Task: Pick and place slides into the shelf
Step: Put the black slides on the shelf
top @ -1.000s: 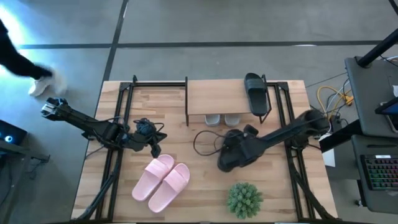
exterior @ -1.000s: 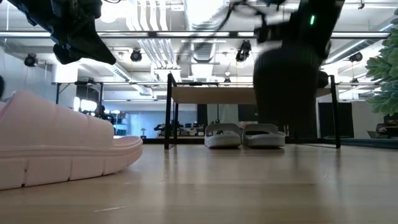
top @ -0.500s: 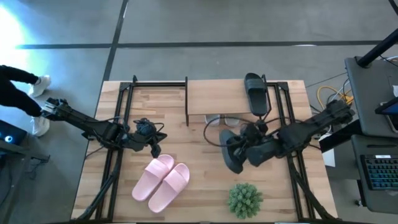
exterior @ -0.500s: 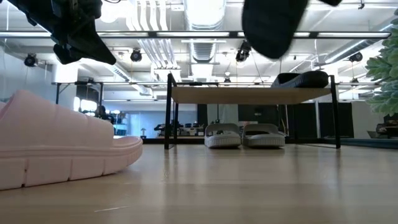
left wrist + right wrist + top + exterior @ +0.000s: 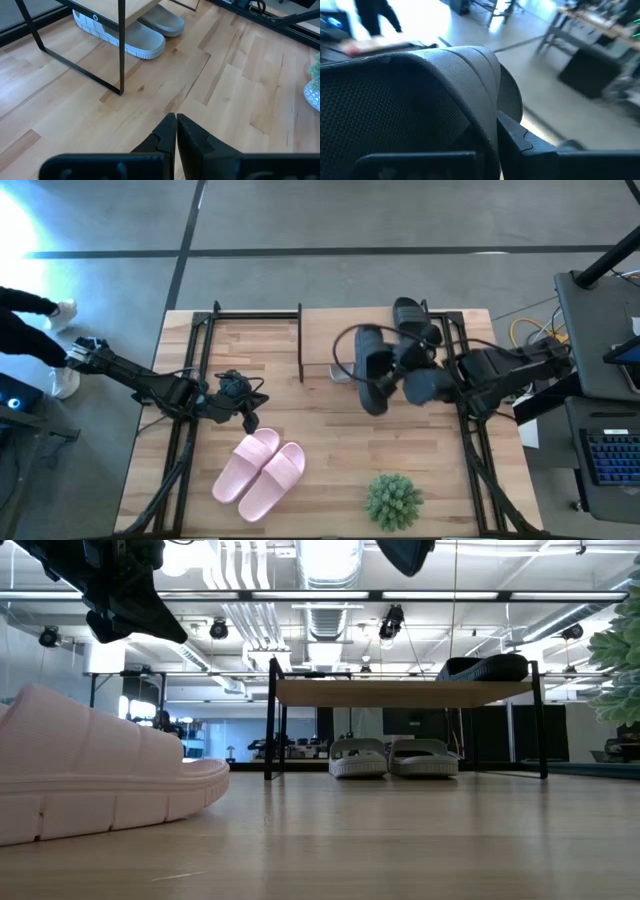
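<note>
Your right gripper (image 5: pixel 392 372) pinches a black slide (image 5: pixel 368 366) high over the shelf (image 5: pixel 345 335) near the frame's top middle, beside its twin (image 5: pixel 413 326) at the shelf's right edge.

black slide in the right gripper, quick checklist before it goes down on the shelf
1. Right gripper shut on the carried black slide: ok.
2. Slide lifted over the shelf top: ok.
3. Bare plank beside the other black slide already on top: ok.
4. Grey-white pair underneath, out of the way: ok.
5. Left gripper shut, waiting near the pink slides: ok.
6. Slide level for landing: cannot tell.
</note>
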{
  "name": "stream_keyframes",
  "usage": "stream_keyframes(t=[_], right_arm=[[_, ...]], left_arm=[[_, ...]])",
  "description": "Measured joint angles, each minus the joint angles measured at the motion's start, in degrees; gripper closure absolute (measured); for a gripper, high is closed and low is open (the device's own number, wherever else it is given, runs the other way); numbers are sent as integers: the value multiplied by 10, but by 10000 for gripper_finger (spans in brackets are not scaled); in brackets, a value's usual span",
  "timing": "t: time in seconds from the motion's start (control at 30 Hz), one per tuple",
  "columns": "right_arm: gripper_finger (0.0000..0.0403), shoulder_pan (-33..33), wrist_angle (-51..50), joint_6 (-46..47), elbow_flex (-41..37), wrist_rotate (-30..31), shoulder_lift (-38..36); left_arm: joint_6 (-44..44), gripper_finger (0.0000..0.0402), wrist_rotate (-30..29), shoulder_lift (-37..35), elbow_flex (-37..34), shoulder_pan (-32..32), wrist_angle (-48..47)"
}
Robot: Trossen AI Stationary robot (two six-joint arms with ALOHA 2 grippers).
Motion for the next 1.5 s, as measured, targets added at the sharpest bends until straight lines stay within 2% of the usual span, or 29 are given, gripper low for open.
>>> stream_keyframes(t=[0.17,0.33,0.57,0.67,1.03,1.17,1.3,1.5], right_arm=[[386,-84,-19,-89,-2,-21,8],[385,-167,-26,-215,-2,-109,34],[385,-245,-15,-390,-2,-117,81],[385,-283,2,-436,-2,-165,93],[385,-394,39,-560,-3,-224,128],[385,-412,41,-583,-4,-256,142],[385,-417,46,-608,-4,-262,158],[385,-424,49,-589,-7,-276,169]], left_arm=[[-1,402,0,0,0,0,1],[-4,402,0,0,0,0,1],[-5,402,0,0,0,0,2],[-6,402,-1,0,0,0,2],[-35,402,-36,0,0,0,1],[-36,402,-36,0,0,0,1],[-40,402,-36,0,0,0,1],[-52,402,-36,0,0,0,1]])
